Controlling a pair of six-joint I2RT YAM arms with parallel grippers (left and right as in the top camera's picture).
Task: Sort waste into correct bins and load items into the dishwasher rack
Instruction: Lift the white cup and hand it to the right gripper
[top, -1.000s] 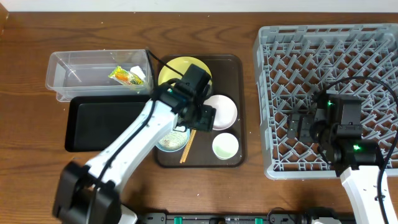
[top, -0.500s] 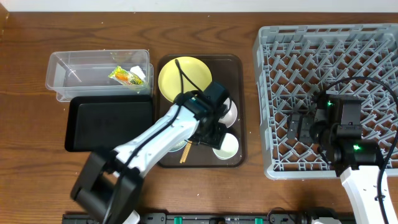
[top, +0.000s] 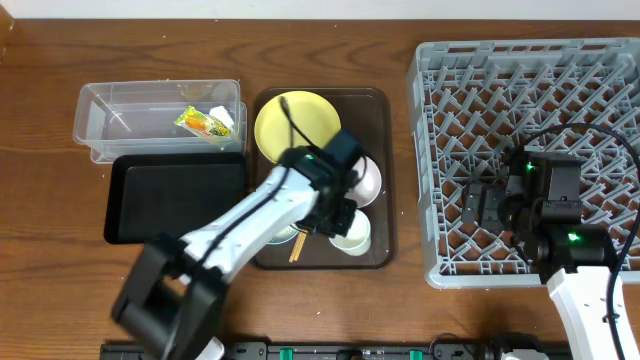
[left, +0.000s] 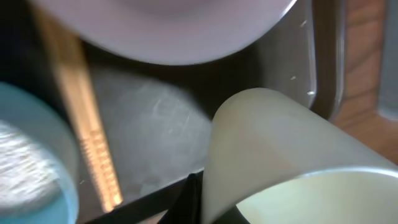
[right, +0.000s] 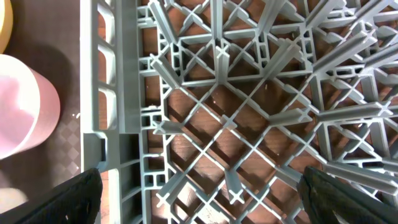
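Inventory on the table: one dishwasher rack, two bins, and one brown serving tray.

Bin 1 is the clear tub. It contains one green-and-yellow wrapper and, just beside it, one white paper scrap. Bin 2 is the black tray, set directly in front of the tub; nothing shows in its visible part.

The serving tray lies between the bins and the rack. It carries one yellow plate at its far end, one white bowl near the middle, one pale blue bowl and one small white cup at the near end. Wooden chopsticks lie between the blue bowl and the cup; their number cannot be resolved. A blurred white mass of rice sits in the blue bowl.

The left gripper is over the near end of the serving tray and is clamped on the cup. In the left wrist view one dark finger presses the cup's outer wall; the second finger is hidden by the cup. The cup is over the tray floor, beside the white bowl.

The right gripper hangs over the rack's left part, near the front edge, released, with its two fingertips spread wide and holding nothing. No dish shows in the visible parts of the rack.
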